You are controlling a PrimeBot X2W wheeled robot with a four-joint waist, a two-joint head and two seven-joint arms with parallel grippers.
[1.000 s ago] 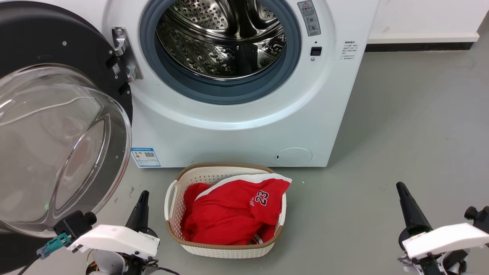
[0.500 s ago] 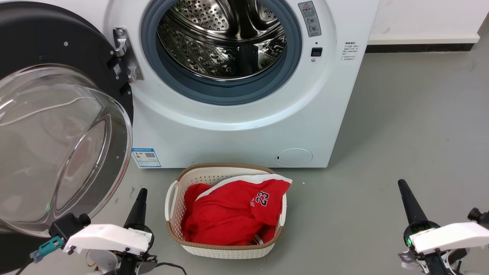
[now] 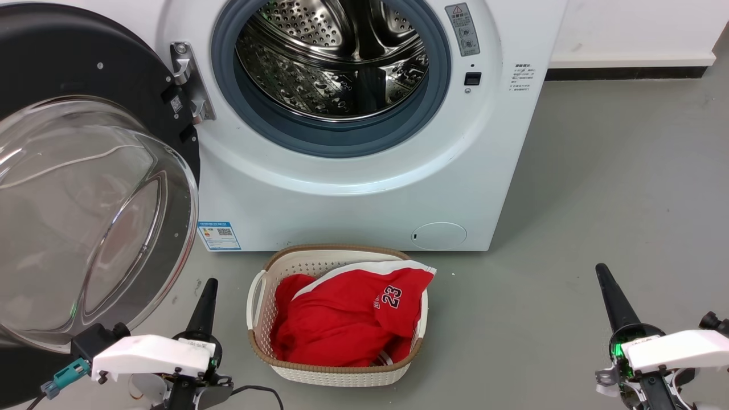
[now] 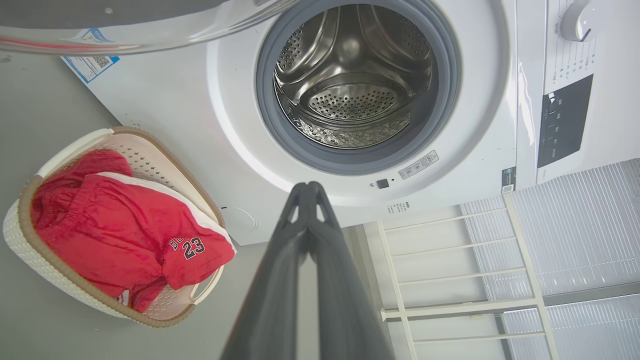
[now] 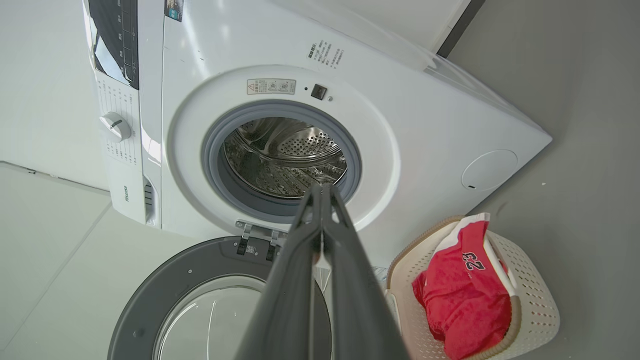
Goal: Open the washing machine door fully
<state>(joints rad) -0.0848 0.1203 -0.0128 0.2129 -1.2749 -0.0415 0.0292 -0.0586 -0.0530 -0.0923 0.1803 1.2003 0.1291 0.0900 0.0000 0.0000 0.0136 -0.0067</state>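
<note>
Washing machine door (image 3: 68, 62): swung out to L of washing machine (image 3: 353, 193), hung on metal hinge (image 3: 188, 80) at L edge of opening. Black rim w/ clear glass bowl (image 3: 85, 216) at centre; bowl bulges toward the near side. Exact swing angle: can't tell. Opening fully uncovered, so grey gasket (image 3: 319, 134) and perforated steel drum (image 3: 336, 57) are in plain sight.

L gripper (image 3: 211, 282): low at near-left, near side of the door, fingers pointing far toward machine. L wrist view: the two dark fingers are pressed together at the tips, only a thin slit lower down, nothing btwn them. In head view it sits just R of bowl's low edge, not touching.

R gripper (image 3: 600, 267): near-right, over bare grey floor (image 3: 598, 188), well apart from machine and door. R wrist view: fingertips meet, closed on nothing.

Basket (image 3: 336, 373): cream, perforated, brown rim. On floor just near of machine front, btwn the two grippers, closer to L one. Holds red garment (image 3: 342, 319) w/ white trim and no. 23.

Machine front, low: blue label (image 3: 219, 235) at L, round flap (image 3: 438, 235) at R. L wrist view also gives dial (image 4: 572, 20) and dark control panel (image 4: 565, 120) on the machine's top strip.
</note>
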